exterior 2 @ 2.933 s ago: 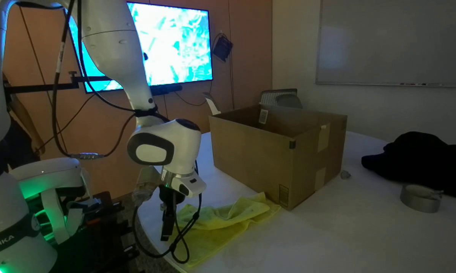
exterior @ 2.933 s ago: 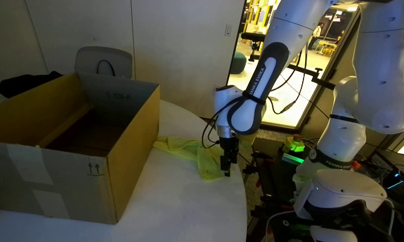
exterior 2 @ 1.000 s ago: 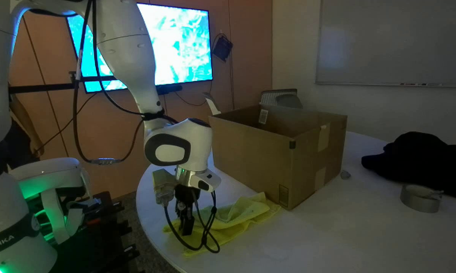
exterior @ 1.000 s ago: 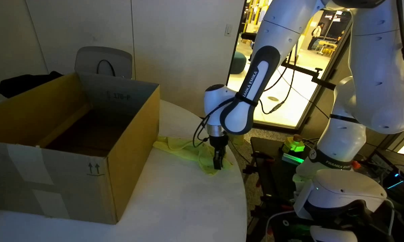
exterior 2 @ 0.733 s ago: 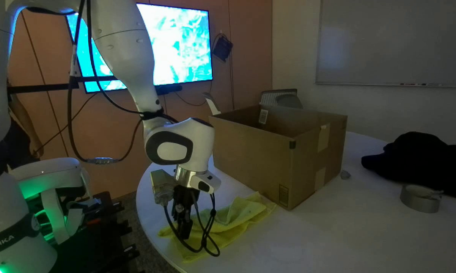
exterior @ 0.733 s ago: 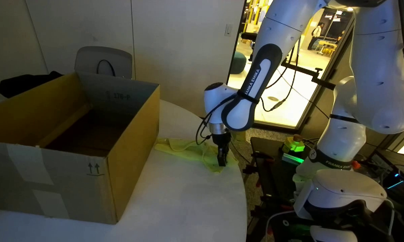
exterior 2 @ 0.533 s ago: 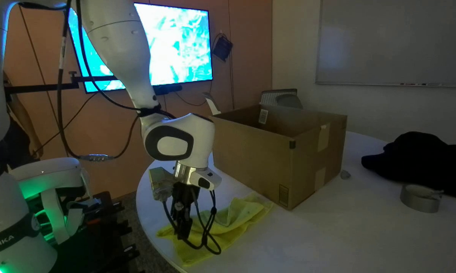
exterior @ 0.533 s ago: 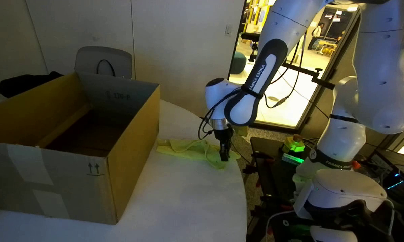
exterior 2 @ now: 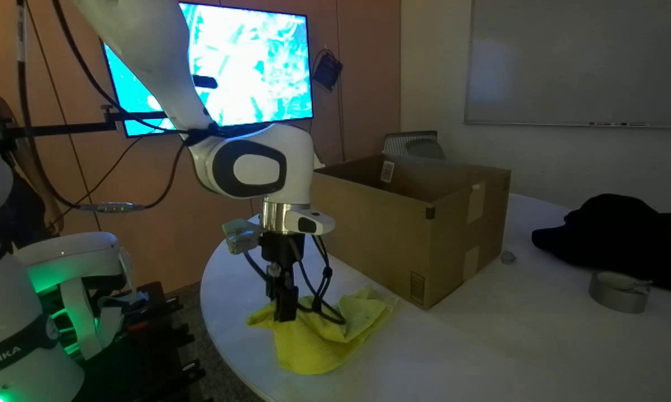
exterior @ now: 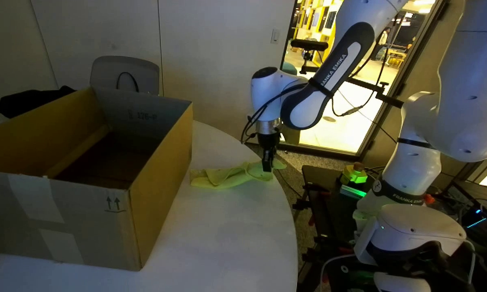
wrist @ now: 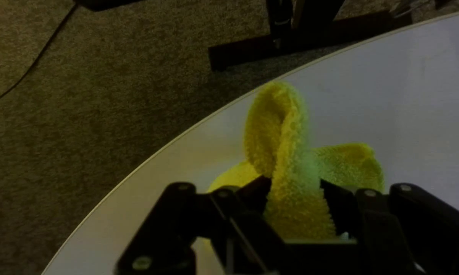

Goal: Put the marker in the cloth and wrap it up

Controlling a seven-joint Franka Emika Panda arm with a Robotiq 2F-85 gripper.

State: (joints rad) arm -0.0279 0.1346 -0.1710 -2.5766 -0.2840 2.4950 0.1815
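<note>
Robotiq gripper point(wrist: 296, 188): yellow terry cloth point(wrist: 290, 160) clenched between jaws, lower centre of wrist view
Marker: unseen; if inside, could be spilled by uneven pulling

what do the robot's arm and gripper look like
The arm is rounded and white, with black cables strapped along it and a black-bordered panel lettered EMIKA. The gripper is black and jointed, under a silvery collar.
</note>
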